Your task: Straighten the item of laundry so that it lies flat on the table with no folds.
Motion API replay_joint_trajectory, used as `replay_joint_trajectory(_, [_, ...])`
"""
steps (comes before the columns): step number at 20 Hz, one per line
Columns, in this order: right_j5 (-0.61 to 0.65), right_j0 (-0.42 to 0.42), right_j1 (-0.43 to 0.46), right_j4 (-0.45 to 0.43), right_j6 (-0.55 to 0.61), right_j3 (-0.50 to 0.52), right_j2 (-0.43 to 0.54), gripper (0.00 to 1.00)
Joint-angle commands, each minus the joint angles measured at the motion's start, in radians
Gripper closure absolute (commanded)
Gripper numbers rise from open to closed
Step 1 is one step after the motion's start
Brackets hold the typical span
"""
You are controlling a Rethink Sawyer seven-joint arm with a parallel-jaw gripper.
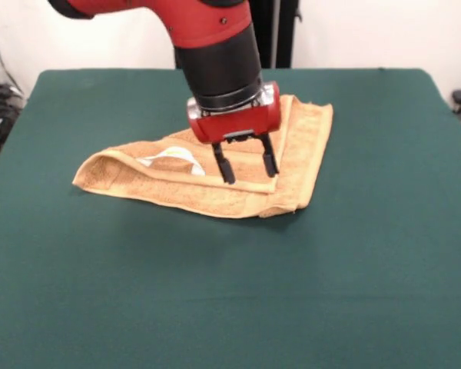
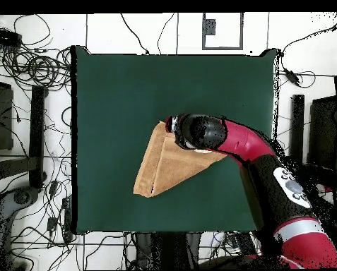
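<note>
Towel (image 1: 238, 188): orange-tan, folded over itself into a rough triangle, mid-table (image 1: 230, 300), long axis running from the raised fold at front-view left to the stacked corners at right. Gripper (image 1: 246, 165): directly above the doubled layers near that right end, fingers (image 1: 223, 167) parted, empty, tips still above the cloth. White label near the left finger; nothing else obstructs.

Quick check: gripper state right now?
Gripper: open, fingers spread, tips down above the folded orange-tan terry towel, holding nothing.
</note>
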Motion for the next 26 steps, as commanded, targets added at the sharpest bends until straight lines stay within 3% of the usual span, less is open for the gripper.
replay_joint_trajectory(1, [0.195,0.021,0.127,0.065,0.034,-0.031,0.073,0.0])
replay_joint_trajectory(16, [0.165,0.009,0.213,0.043,-0.007,-0.083,0.095,0.0])
replay_joint_trajectory(22, [0.271,0.009,0.271,0.076,0.008,-0.12,0.084,0.0])
replay_joint_trajectory(26, [0.367,0.015,0.264,0.102,0.039,-0.114,0.068,0.0])
